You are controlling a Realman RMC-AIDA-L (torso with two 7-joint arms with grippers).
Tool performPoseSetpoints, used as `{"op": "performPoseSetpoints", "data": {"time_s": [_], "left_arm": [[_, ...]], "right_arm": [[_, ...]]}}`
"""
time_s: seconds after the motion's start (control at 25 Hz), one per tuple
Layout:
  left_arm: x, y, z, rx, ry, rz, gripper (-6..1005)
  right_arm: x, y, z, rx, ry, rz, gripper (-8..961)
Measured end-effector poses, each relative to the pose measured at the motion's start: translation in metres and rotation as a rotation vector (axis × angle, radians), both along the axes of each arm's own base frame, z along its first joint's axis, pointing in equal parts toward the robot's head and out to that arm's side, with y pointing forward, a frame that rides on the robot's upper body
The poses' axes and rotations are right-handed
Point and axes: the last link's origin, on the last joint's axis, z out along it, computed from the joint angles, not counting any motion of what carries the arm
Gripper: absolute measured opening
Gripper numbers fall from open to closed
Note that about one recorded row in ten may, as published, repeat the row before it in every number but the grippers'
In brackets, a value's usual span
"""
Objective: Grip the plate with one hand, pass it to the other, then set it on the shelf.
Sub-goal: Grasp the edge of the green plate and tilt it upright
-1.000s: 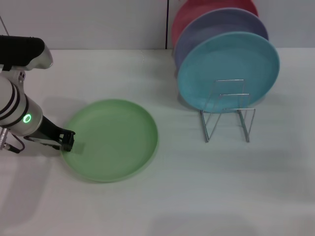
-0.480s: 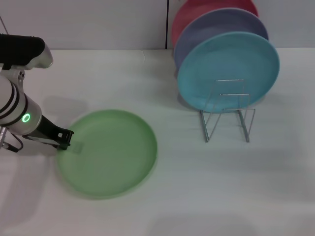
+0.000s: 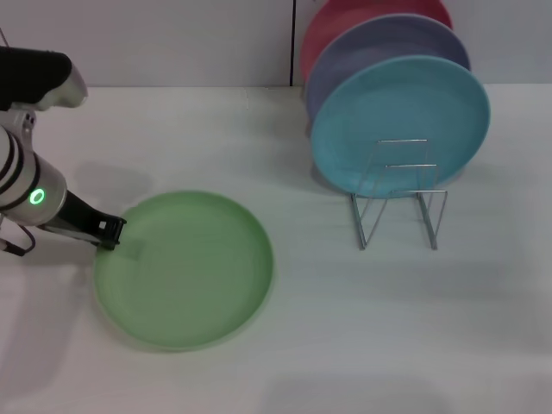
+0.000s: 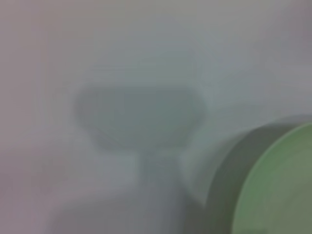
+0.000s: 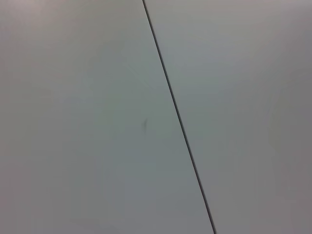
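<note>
The light-green plate [image 3: 185,272] is at the front left of the white table, its left rim in my left gripper [image 3: 110,233]. The gripper is shut on that rim and holds that side slightly off the table. The slim arm with the green light [image 3: 36,197] reaches in from the left. The left wrist view shows the plate's rim [image 4: 278,185] with a shadow under it. The wire shelf [image 3: 398,198] stands at the right, with free loops at its front. My right gripper is out of view; its wrist view shows only a pale wall with a dark seam [image 5: 175,117].
A turquoise plate [image 3: 401,125], a lavender plate [image 3: 379,47] and a red plate [image 3: 341,26] stand upright in the rack's back slots. The white table [image 3: 345,328] spreads in front of the rack, with a wall behind it.
My left gripper has closed on the green plate's rim and moved up slightly. The plate has shifted left and looks raised off the table.
</note>
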Motion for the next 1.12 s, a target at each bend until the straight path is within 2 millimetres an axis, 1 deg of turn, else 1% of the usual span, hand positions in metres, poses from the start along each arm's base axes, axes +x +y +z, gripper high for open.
{"op": "performPoseSetpoints", "data": {"time_s": [0.16, 0.2, 0.24, 0.36, 0.4, 0.56, 0.6, 0.64, 0.84, 0.88, 1.0, 1.08, 1.12], "left_arm": [[0.005, 0.000, 0.009, 0.028, -0.051, -0.030, 56], [0.007, 0.000, 0.016, 0.047, -0.090, -0.050, 53], [0.007, 0.000, 0.016, 0.047, -0.090, -0.050, 50], [0.007, -0.001, 0.025, 0.103, -0.160, -0.090, 41], [0.003, -0.003, 0.030, 0.153, -0.194, -0.117, 38], [-0.002, -0.004, 0.033, 0.218, -0.222, -0.151, 35], [-0.008, -0.004, 0.037, 0.296, -0.247, -0.190, 34], [-0.011, -0.005, 0.038, 0.331, -0.258, -0.209, 34], [-0.016, -0.006, 0.047, 0.490, -0.328, -0.324, 34], [-0.016, -0.006, 0.047, 0.490, -0.328, -0.324, 35], [-0.021, -0.008, 0.053, 0.608, -0.379, -0.407, 35], [-0.022, -0.009, 0.053, 0.633, -0.383, -0.422, 35], [-0.028, -0.010, 0.053, 0.699, -0.377, -0.458, 35]], "right_arm": [[0.000, 0.000, 0.000, 0.000, 0.000, 0.000, 608], [0.000, 0.000, 0.000, 0.000, 0.000, 0.000, 608], [0.000, 0.000, 0.000, 0.000, 0.000, 0.000, 607], [-0.001, 0.000, 0.000, 0.000, 0.000, 0.001, 606], [-0.001, 0.000, 0.000, 0.000, 0.000, 0.002, 605], [0.000, 0.001, 0.000, -0.001, 0.000, 0.001, 603], [0.000, 0.001, 0.000, -0.004, 0.001, -0.003, 602], [0.001, 0.001, -0.001, -0.006, 0.001, -0.006, 602], [0.002, 0.005, -0.002, -0.023, 0.005, -0.022, 599], [0.002, 0.006, -0.002, -0.028, 0.006, -0.026, 599], [0.002, 0.009, -0.003, -0.038, 0.010, -0.032, 597], [0.002, 0.008, -0.004, -0.040, 0.011, -0.034, 596], [0.003, 0.007, -0.005, -0.042, 0.011, -0.035, 596]]}}
